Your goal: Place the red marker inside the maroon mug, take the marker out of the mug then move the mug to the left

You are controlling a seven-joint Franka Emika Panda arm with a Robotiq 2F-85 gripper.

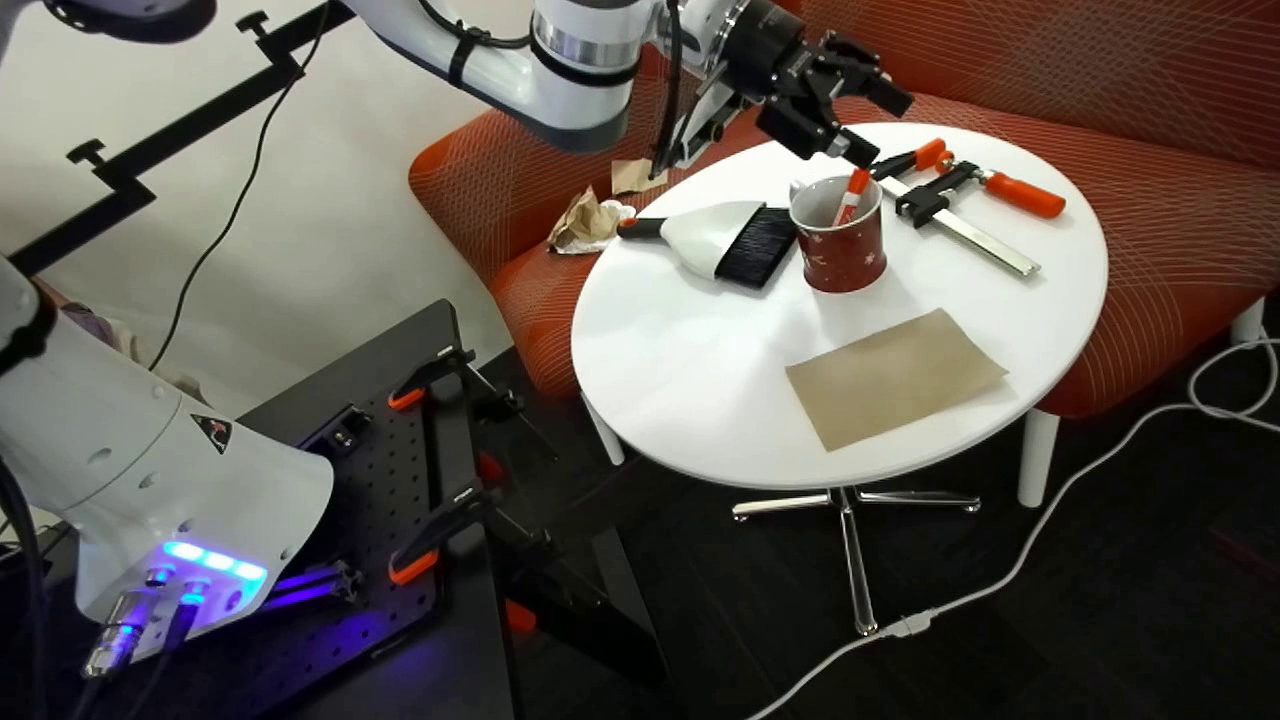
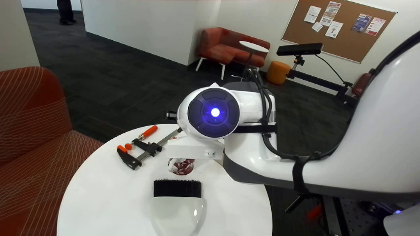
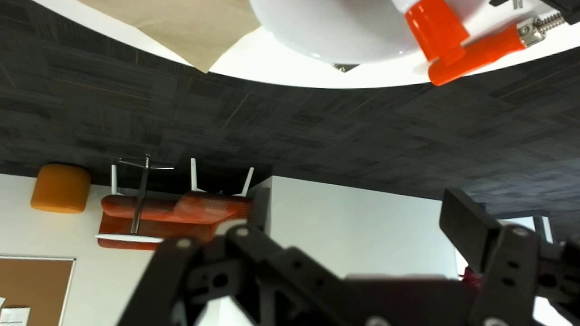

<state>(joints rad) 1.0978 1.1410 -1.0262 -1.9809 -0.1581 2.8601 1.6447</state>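
The maroon mug (image 1: 843,255) stands upright on the white round table. The red marker (image 1: 851,197) stands tilted inside it, its red end above the rim. In an exterior view the mug (image 2: 183,166) is partly covered by the arm and the marker is nearly all hidden. In the wrist view the mug's pale inside (image 3: 335,27) and the marker's red end (image 3: 436,28) are at the top edge. My gripper (image 1: 884,126) is open and empty, above and just behind the mug, apart from the marker. It also shows open in the wrist view (image 3: 344,215).
An orange-and-black bar clamp (image 1: 962,225) lies behind the mug. A white brush with black bristles (image 1: 728,240) lies close beside the mug. A sheet of brown paper (image 1: 897,378) lies near the table rim (image 1: 720,455). A red sofa (image 1: 1180,190) borders the table.
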